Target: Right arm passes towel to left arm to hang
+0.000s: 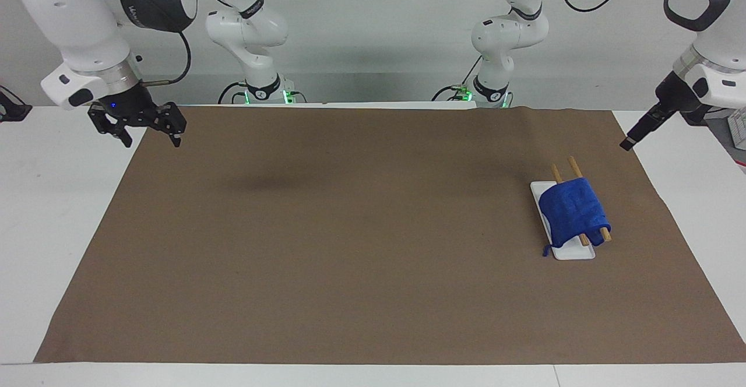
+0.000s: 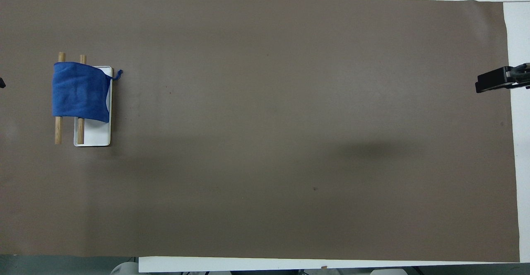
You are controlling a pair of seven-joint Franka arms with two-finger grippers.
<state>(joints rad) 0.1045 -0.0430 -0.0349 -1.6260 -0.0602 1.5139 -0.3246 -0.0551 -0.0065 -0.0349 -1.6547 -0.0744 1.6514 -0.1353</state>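
The blue towel [image 1: 574, 211] hangs folded over two wooden rods [image 1: 573, 165] of a small rack with a white base [image 1: 576, 253], at the left arm's end of the table. In the overhead view the towel [image 2: 80, 92] covers the rods [image 2: 58, 131], and its loop tag sticks out at one corner. My left gripper [image 1: 628, 141] is raised above the mat's edge beside the rack, apart from the towel and holding nothing. My right gripper [image 1: 150, 140] is open and empty, waiting above the mat's edge at the right arm's end; it also shows in the overhead view [image 2: 492, 80].
A brown mat [image 1: 349, 229] covers most of the white table [image 1: 52, 212]. The two arm bases [image 1: 262, 92] stand at the robots' end of the table.
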